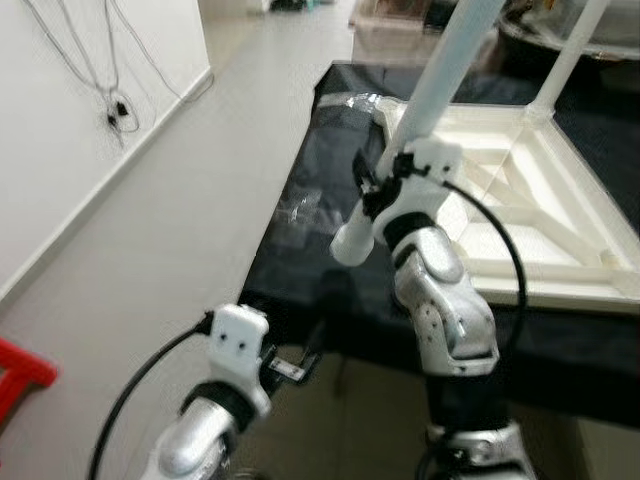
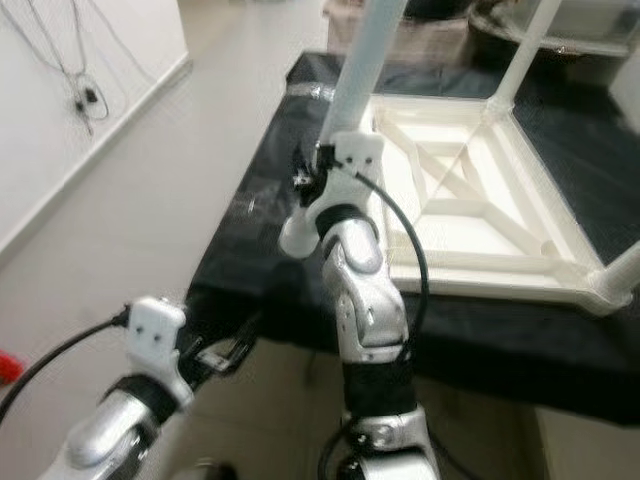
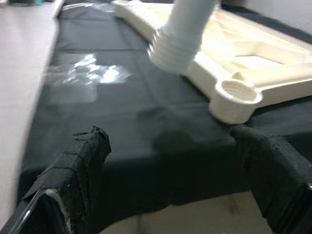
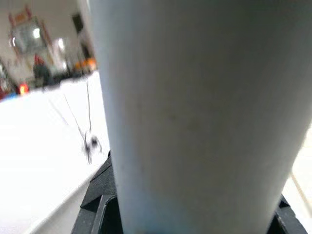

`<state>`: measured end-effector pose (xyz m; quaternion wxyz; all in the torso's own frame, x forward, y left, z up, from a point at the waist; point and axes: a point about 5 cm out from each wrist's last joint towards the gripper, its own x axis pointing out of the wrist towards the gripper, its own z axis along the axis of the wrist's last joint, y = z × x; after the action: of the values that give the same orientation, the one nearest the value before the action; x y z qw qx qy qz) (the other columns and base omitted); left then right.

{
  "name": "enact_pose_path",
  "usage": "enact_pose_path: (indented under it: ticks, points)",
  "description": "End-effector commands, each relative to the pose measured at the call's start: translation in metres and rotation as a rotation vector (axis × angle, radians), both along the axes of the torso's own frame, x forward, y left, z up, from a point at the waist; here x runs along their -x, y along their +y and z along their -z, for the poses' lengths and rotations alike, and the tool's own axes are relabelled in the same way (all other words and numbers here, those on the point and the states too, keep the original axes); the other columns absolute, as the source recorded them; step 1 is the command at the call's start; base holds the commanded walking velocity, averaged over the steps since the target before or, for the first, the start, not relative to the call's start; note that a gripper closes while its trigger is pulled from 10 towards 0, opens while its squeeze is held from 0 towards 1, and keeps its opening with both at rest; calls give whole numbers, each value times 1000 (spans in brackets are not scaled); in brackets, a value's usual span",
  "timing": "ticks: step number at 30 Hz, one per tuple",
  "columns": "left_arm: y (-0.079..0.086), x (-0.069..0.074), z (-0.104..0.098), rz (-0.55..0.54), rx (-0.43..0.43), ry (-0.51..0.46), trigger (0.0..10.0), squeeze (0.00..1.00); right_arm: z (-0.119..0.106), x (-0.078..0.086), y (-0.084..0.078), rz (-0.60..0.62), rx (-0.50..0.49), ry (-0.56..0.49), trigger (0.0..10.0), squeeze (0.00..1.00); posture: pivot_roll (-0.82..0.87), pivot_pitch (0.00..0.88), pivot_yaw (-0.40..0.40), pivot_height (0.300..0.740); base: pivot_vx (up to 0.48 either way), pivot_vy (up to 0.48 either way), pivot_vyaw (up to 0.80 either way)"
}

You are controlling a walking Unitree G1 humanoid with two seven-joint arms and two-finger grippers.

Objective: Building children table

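Note:
The white children's tabletop (image 1: pixel 560 200) lies upside down on a black-covered table (image 1: pixel 300 250). My right gripper (image 1: pixel 385 180) is shut on a long white table leg (image 1: pixel 445 70), which it holds tilted; the leg's threaded lower end (image 3: pixel 175 46) hangs just above the cloth, close to the tabletop's empty round corner socket (image 3: pixel 236 95). The same leg looms right in front of the right wrist camera (image 4: pixel 195 122). My left gripper (image 1: pixel 290 368) hovers low at the table's near edge, open and holding nothing, with its taped fingers (image 3: pixel 83 161) spread wide.
Another white leg (image 1: pixel 570 60) stands in the tabletop's far corner, and one more (image 2: pixel 620 275) at the near right corner. Clear plastic wrap (image 1: pixel 300 210) lies on the cloth. Left of the table are open floor, a red object (image 1: pixel 20 375) and wall cables (image 1: pixel 115 110).

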<state>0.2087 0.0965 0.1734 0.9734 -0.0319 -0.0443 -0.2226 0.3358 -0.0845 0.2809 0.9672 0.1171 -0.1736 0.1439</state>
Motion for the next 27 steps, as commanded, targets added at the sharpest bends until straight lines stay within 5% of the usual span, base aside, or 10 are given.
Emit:
enact_pose_path:
  ticks: [1, 4, 5, 11, 12, 13, 14, 27]
  points:
    - [0, -2, 5, -12, -14, 36, 10000, 0, -11, 2, 5, -80, -52, -52, 10000, 0, 67, 174, -63, 740, 0, 0, 0]
    - [2, -6, 5, -30, -43, 33, 10000, 4, -13, 1, 5, -118, -67, -64, 10000, 0, 69, 174, -62, 740, 0, 0, 0]
    - [4, -9, 4, -31, -50, 30, 10000, 1000, -14, 1, 6, -143, -74, -70, 10000, 0, 70, 170, -63, 740, 0, 0, 0]
    - [10, -22, -3, -60, -108, -9, 10000, 1000, -16, 4, 11, -225, -82, -80, 10000, 0, 70, 168, -59, 740, 0, 0, 0]
    - [13, -31, -8, -64, -163, -31, 10000, 592, -16, 8, 14, -277, -73, -85, 10000, 0, 72, 167, -59, 740, 0, 0, 0]
    - [13, -31, -8, -64, -163, -31, 10000, 592, -16, 8, 14, -277, -73, -85, 10000, 0, 72, 167, -59, 740, 0, 0, 0]
    - [15, -39, -13, -60, -205, -51, 10000, 0, -15, 10, 17, -326, -70, -85, 10000, 0, 73, 165, -57, 740, 0, 0, 0]
    - [18, -75, -30, -15, -404, -150, 10000, 0, -9, 24, 24, -512, -16, -91, 10000, 0, 67, 150, -60, 740, 0, 0, 0]
